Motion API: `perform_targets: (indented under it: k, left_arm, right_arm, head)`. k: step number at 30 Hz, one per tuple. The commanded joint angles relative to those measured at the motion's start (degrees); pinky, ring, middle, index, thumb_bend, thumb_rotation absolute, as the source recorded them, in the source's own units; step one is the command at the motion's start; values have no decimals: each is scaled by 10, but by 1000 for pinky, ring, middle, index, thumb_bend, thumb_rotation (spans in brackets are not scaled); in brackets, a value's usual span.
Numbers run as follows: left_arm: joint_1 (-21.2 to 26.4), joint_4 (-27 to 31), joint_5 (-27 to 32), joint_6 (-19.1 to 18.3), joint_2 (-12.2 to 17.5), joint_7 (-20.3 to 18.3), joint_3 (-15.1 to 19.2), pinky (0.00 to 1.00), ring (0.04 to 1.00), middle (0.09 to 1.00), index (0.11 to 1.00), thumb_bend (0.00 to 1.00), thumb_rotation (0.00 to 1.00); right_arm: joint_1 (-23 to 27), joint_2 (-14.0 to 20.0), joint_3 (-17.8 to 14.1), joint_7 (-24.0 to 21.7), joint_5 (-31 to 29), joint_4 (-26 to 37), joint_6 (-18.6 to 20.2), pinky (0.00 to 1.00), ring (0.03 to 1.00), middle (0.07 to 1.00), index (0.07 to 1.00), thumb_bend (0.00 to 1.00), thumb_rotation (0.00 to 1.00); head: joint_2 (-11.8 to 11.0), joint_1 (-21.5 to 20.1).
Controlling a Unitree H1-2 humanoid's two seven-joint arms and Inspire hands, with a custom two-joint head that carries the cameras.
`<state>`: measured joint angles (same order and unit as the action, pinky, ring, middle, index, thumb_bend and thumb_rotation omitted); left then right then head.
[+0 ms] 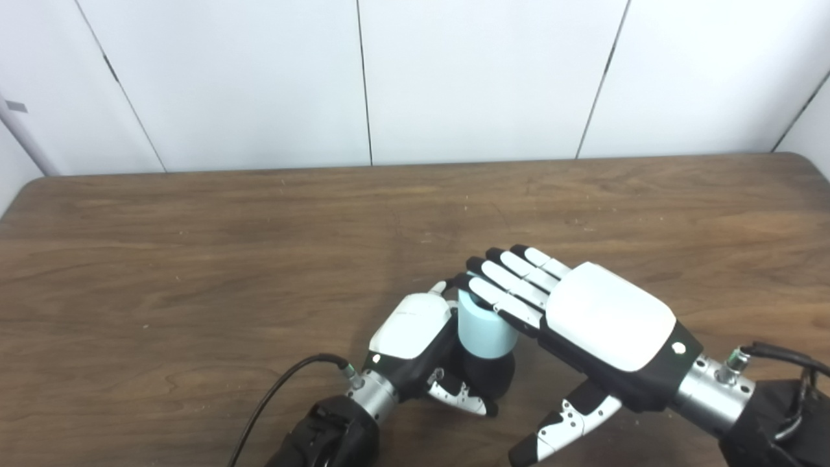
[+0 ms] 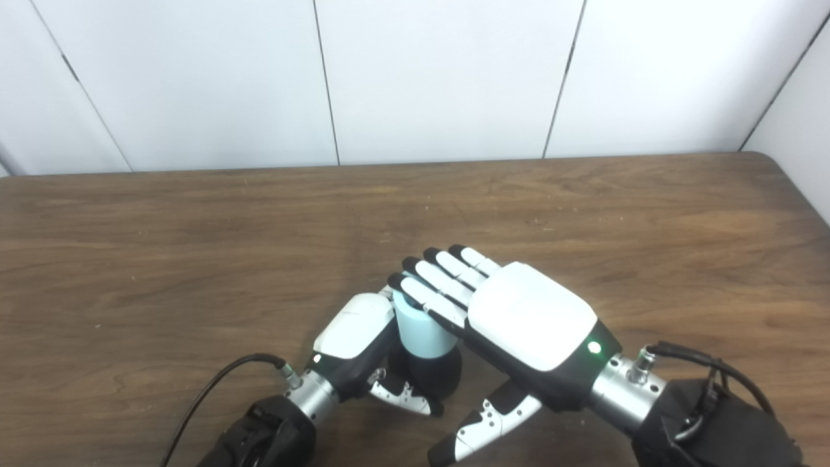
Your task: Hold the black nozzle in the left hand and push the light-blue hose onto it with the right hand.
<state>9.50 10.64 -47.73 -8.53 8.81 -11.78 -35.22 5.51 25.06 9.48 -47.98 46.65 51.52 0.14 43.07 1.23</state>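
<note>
You couldn't see the top of the light-blue hose (image 1: 483,331); the right hand (image 1: 583,318) covered it. The left hand (image 1: 415,331) hid the black nozzle (image 1: 489,376) in part, and both forearms ran off the bottom edge

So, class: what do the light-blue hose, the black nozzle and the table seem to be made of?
Light-blue hose: probably soft plastic or rubber, smooth, matte, evenly coloured.
Black nozzle: likely plastic or rubber, dull, no glints; mostly hidden.
Table: wood or wood-look laminate, brown grain streaks, faint sheen.
</note>
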Motion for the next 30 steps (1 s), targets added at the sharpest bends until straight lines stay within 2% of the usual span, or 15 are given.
perform_targets:
  k: [1,7,14,30]
  left_arm:
    - [-22,-29,-16,-25,22,-57,-12,1000,678,486,494,521,0]
    - [-24,-29,-16,-23,22,-56,-10,1000,678,485,494,521,0]
    - [-23,-27,-16,-24,21,-57,-9,1000,677,485,494,521,0]
    - [-24,-25,-15,-20,25,-56,-7,1000,677,485,494,521,0]
  right_arm:
    - [-14,15,11,-28,-4,-19,-1,1000,1000,1000,988,668,959]
    - [-14,22,6,-28,-17,-28,13,1000,1000,1000,988,672,957]
    - [-23,27,3,-6,-24,-45,15,1000,1000,1000,993,674,949]
    - [-35,24,23,9,-27,-57,24,980,1000,1000,992,676,949]
  head:
    - [0,0]
    - [1,0]
    - [3,0]
    - [4,-1]
